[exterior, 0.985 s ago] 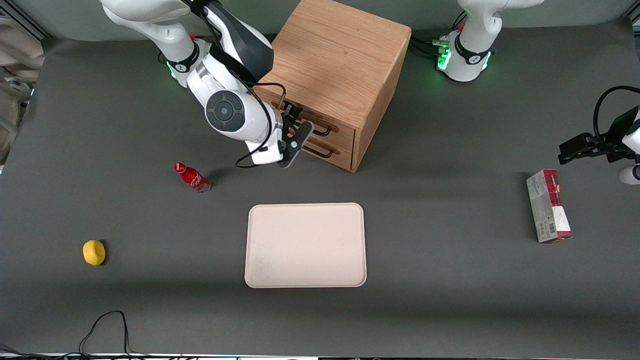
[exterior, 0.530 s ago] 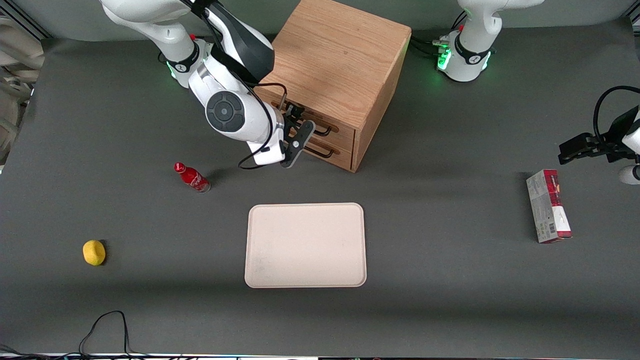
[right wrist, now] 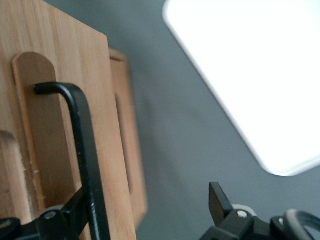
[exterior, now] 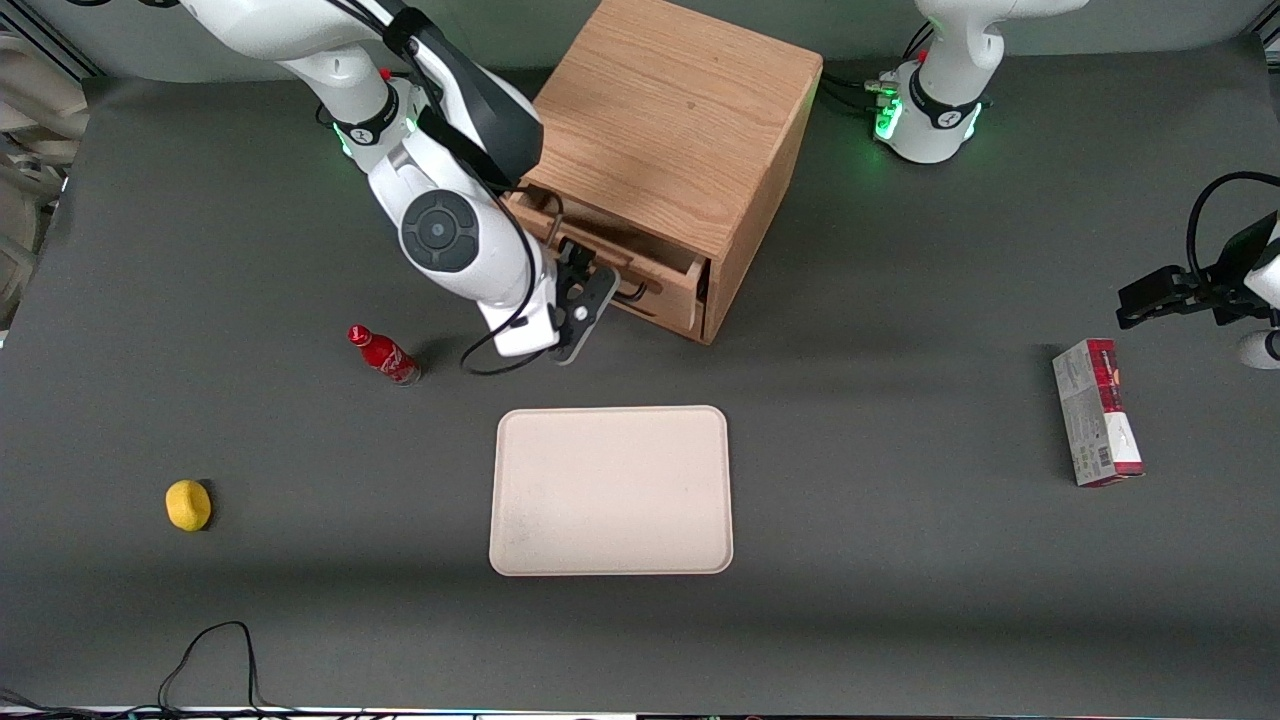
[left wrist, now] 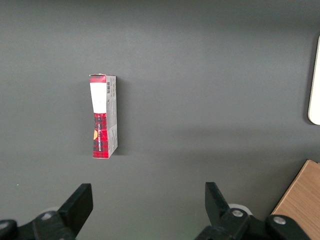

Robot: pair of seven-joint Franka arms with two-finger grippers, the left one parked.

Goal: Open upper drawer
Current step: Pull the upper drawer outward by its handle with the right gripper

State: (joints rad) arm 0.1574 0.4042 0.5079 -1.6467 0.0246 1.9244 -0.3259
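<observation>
- Front view: the wooden cabinet [exterior: 680, 140] stands on the dark worktop [exterior: 900, 560], turned at an angle, farther from the camera than the tray [exterior: 611, 490].
- Front view: the upper drawer [exterior: 640, 272] sticks out of the cabinet face, so a dark gap shows along its top edge; it hides most of the drawer below.
- Front view: the gripper [exterior: 580, 290] sits right in front of the upper drawer, at its dark bar handle [exterior: 632, 291], with the white wrist of the working arm just beside it.
- Front view: a small red bottle [exterior: 383, 354] lies on the worktop near the gripper, toward the working arm's end; a yellow lemon [exterior: 188, 504] lies nearer the camera and farther toward that end.
- Front view: a red and grey box [exterior: 1096, 412] lies flat toward the parked arm's end of the worktop.
- Right wrist view: the handle [right wrist: 82, 150] of the upper drawer [right wrist: 45, 125] runs as a black bar bent at one end, standing off the pale oak front.
- Right wrist view: the gripper [right wrist: 145, 210] has one black finger [right wrist: 67, 215] touching the bar and the other finger [right wrist: 220, 200] well apart from it, so the jaws stand wide and clamp nothing; the bar is merely hooked.
- Right wrist view: the pale tray [right wrist: 260, 75] shows bright against the grey worktop [right wrist: 180, 150].
- Left wrist view: the box [left wrist: 103, 115] lies alone on the worktop [left wrist: 210, 75], with a tray [left wrist: 315, 85] edge and a cabinet [left wrist: 300, 200] corner showing.
</observation>
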